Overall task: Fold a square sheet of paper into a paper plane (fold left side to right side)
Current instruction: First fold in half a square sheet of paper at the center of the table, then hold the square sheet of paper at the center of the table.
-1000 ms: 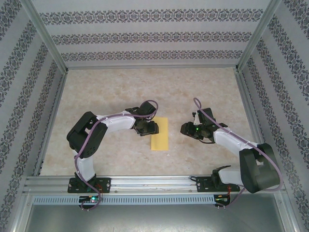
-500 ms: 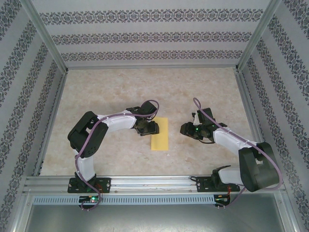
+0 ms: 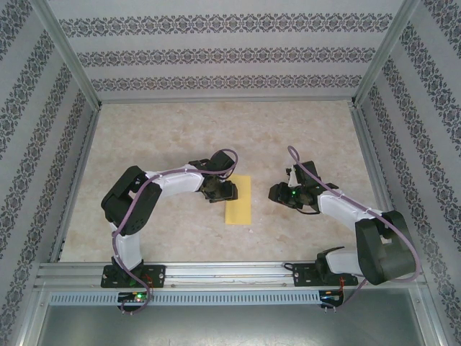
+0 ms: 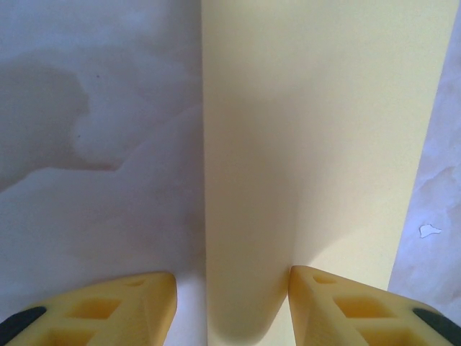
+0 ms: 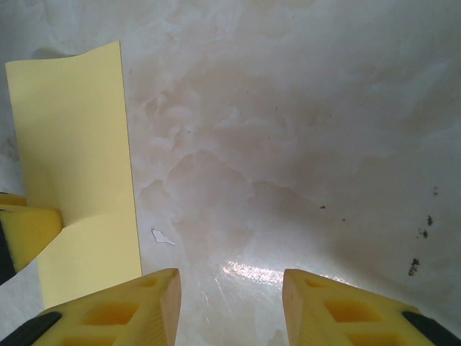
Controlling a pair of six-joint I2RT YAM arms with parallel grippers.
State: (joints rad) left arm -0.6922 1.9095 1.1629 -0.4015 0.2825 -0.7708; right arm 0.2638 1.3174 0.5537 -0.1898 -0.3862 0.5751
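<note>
**Folded paper lying between two released grippers**

The paper (image 3: 238, 200) is lying flat on the table (image 3: 180, 137) as a narrow rectangle. The left gripper (image 4: 230, 288) is sitting at the paper's left long edge. Its jaws are standing apart astride that edge, one over the paper and the other over the bare table just left of it, grasping nothing. The right gripper (image 5: 230, 288) is hanging to the right of the paper, apart from it, jaws likewise released.

Our white-and-black arms (image 3: 169, 180) bend inward; left yellow-fingered end effector (image 4: 232, 288) and right yellow-fingered end effector (image 5: 230, 285) point down, jaws apart.
</note>
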